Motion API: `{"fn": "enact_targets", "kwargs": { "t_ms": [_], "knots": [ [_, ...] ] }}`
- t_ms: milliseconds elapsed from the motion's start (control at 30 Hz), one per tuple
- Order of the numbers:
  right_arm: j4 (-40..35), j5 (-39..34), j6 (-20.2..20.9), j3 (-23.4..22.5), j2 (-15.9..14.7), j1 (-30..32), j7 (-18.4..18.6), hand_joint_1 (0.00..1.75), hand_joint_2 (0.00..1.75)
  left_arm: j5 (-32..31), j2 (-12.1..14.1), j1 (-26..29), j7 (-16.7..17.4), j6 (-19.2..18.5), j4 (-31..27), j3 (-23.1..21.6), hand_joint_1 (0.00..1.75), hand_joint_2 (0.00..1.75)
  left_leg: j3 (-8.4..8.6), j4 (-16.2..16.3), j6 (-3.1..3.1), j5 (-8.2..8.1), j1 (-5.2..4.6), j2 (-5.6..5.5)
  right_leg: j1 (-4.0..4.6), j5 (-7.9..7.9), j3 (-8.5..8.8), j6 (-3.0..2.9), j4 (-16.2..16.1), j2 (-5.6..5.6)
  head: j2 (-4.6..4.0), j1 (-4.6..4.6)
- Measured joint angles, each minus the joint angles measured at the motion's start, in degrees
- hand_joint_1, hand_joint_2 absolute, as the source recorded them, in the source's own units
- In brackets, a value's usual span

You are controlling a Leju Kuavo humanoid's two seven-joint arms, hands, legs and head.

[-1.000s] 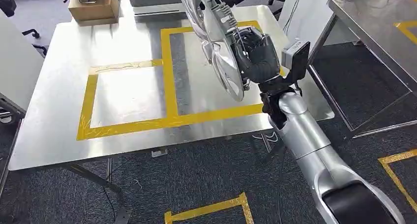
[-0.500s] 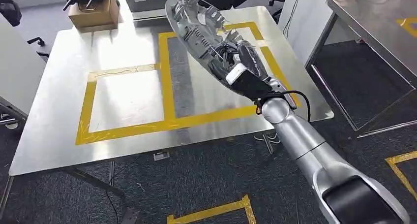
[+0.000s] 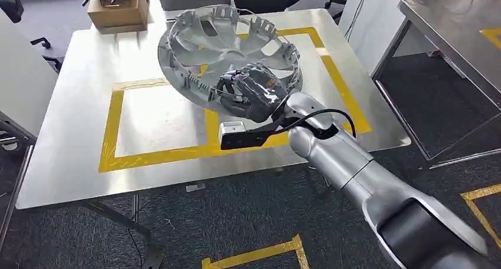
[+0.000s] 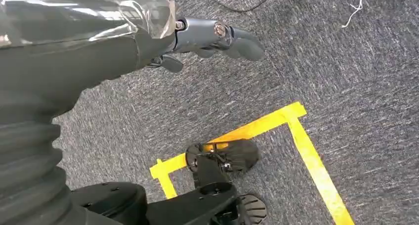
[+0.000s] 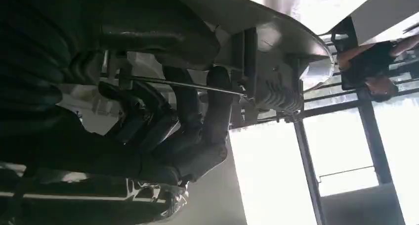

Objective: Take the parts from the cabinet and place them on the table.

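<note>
While right hand [image 3: 251, 91] grips rim of round silver plastic wheel cover [image 3: 227, 53], cover hangs tilted above steel table [image 3: 71, 156], near its middle; left hand [image 4: 207, 37] empty, fingers loosely curled.

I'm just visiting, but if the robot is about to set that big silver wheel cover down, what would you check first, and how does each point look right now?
1. Right hand grips the wheel cover at its near rim: ok.
2. Cover is over the table, above the yellow tape outline: ok.
3. Cover roughly level: not ok, it looks tilted.
4. Table under the cover free of things: cannot tell, the cover hides it.
5. Cardboard box at the far edge stands apart from the cover: ok.
6. Left hand holds nothing, low over the carpet: ok.
</note>
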Motion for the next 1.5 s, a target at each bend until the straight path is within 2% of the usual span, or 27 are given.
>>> {"fn": "enact_targets", "kwargs": {
  "t_ms": [167,267,400,600,700,867,1000,1100,1233,1300,1333,1400,1500],
  "knots": [
    [0.72,0.33,-0.02,0.74,0.26,-0.39,-0.04,1.75,1.75,0.02,0.02,0.0,-0.04,-0.06,0.0,0.0,0.0,1.75,-0.15,0.0,0.77,0.16,-0.31,0.0,-0.27,0.34,-0.04,0.51,-0.3,-0.03,0.0,0.02],
    [1.33,2.93,0.04,1.53,1.01,-0.84,-0.11,1.75,1.75,0.13,0.04,0.03,-0.59,1.25,0.0,0.02,0.0,1.75,-0.16,0.0,0.9,0.21,-0.35,0.08,-0.29,0.48,-0.06,0.73,-0.31,0.0,0.0,0.0],
    [3.38,6.9,0.96,3.88,3.52,-1.45,-0.04,1.75,1.75,0.61,0.04,0.19,-2.07,2.71,0.0,0.02,0.0,1.75,-0.09,0.01,0.95,0.25,-0.32,0.14,-0.22,0.52,-0.09,0.79,-0.29,0.03,0.0,0.0],
    [10.41,9.75,4.59,8.29,7.39,-1.6,-0.02,1.75,1.75,0.87,-0.09,0.31,-2.64,2.6,0.0,0.15,0.0,1.75,-0.05,0.01,0.92,0.28,-0.2,0.13,-0.08,0.51,-0.17,0.77,-0.08,0.02,0.0,-0.02],
    [14.61,10.21,7.93,9.92,8.74,-1.47,1.89,1.75,1.75,1.29,-0.28,0.32,-1.84,2.64,0.0,0.24,0.0,1.75,-0.05,0.0,0.92,0.28,-0.2,0.13,-0.08,0.51,-0.2,0.76,-0.06,0.01,0.0,-0.02],
    [23.17,9.94,11.54,11.45,10.43,-1.21,4.28,1.75,1.75,1.66,-0.55,0.95,-0.59,2.82,0.04,0.68,0.0,1.75,-0.06,0.0,0.92,0.28,-0.22,0.14,-0.1,0.51,-0.2,0.76,-0.04,0.02,0.0,-0.02],
    [27.7,8.23,17.08,11.89,11.19,-1.19,5.4,1.75,1.75,1.75,-0.66,1.27,0.24,2.62,0.13,0.92,0.0,1.75,-0.05,0.01,0.92,0.28,-0.24,0.14,-0.11,0.5,-0.19,0.76,-0.05,0.02,0.0,-0.02],
    [29.84,7.43,18.58,11.89,11.43,-0.94,5.97,1.75,1.75,1.81,-0.77,1.27,1.03,2.62,0.15,1.07,0.0,1.75,-0.04,0.01,0.92,0.28,-0.24,0.14,-0.11,0.5,-0.19,0.76,-0.06,0.02,0.0,-0.02],
    [31.01,6.93,18.08,11.87,11.52,0.33,7.16,1.75,1.75,1.84,-1.05,1.35,1.53,2.58,0.15,1.07,0.0,1.75,-0.04,0.01,0.92,0.28,-0.23,0.14,-0.1,0.51,-0.19,0.76,-0.05,0.02,0.0,-0.02],
    [31.43,7.19,16.21,11.84,11.54,0.71,9.84,1.75,1.75,1.92,-1.14,1.44,1.64,2.69,0.15,1.11,0.0,1.75,-0.03,0.01,0.92,0.28,-0.23,0.14,-0.1,0.51,-0.19,0.76,-0.05,0.02,0.0,-0.02],
    [31.56,7.72,12.66,11.78,11.52,1.05,13.12,1.75,1.75,1.99,-1.18,1.57,1.79,3.0,0.15,1.16,0.0,1.75,-0.03,0.01,0.92,0.28,-0.23,0.14,-0.1,0.51,-0.19,0.76,-0.05,0.03,0.0,0.0],
    [31.76,8.7,7.05,11.63,11.26,1.17,16.2,1.75,1.75,1.94,-1.25,2.0,1.79,3.61,0.15,1.18,0.0,1.75,-0.02,0.01,0.92,0.28,-0.23,0.14,-0.1,0.51,-0.2,0.76,-0.05,0.03,0.0,-0.02],
    [32.08,9.96,-0.38,11.34,10.32,1.08,15.76,1.75,1.75,1.31,-1.27,2.64,1.51,3.85,0.28,1.16,0.0,1.75,0.0,0.01,0.92,0.28,-0.23,0.15,-0.1,0.51,-0.18,0.76,-0.05,0.03,0.0,-0.02]
  ]
}}
